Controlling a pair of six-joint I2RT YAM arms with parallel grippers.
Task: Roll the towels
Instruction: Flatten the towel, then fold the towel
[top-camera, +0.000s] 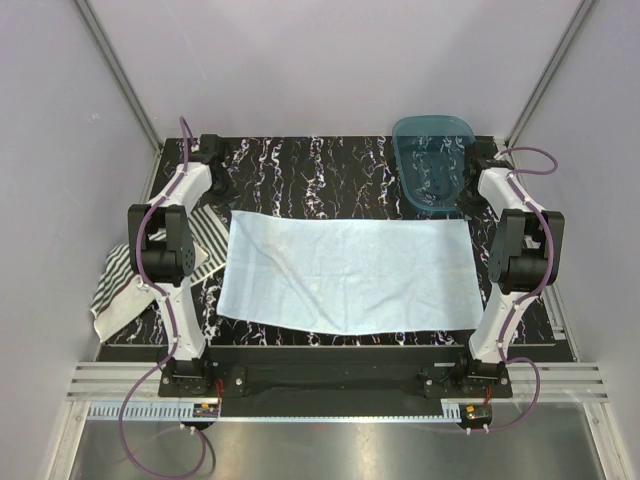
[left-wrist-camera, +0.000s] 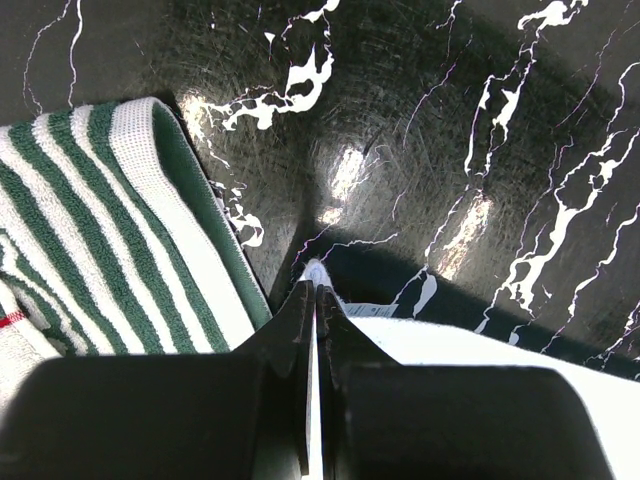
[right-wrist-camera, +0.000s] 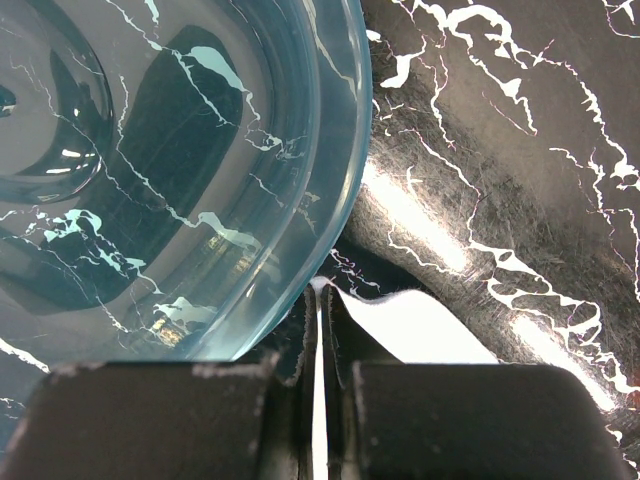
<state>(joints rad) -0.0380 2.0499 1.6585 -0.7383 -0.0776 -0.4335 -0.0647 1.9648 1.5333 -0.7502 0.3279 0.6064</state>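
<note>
Towels were the whole job, and the light blue towel (top-camera: 345, 272) lay spread flat across the middle of the dark marbled table (top-camera: 300, 170), its near hem close to the arm bases and slightly wavy. To its left, under the left arm, the striped towel (top-camera: 125, 285) sat crumpled with part of it drooping over the table's left edge, not yet dealt with. Farther back, each arm had reached one far corner of the blue cloth. The left gripper (left-wrist-camera: 312, 292) was clenched on the far-left corner, with the striped towel's edge just beside it. The right gripper (right-wrist-camera: 322, 296) was clenched on the far-right corner, a small peak of fabric showing between its closed tips. Just beyond that corner stood the teal tub (right-wrist-camera: 340, 130), its wall almost touching the pinched cloth. The step looked like the start of the first roll. Doing it well probably meant lifting both corners only a little and together. Both would then travel toward the near hem at one pace, so the fold stayed straight and tight. The right arm would need to draw away from the tub rather than nudge it, and the left should avoid dragging the striped cloth along.
</note>
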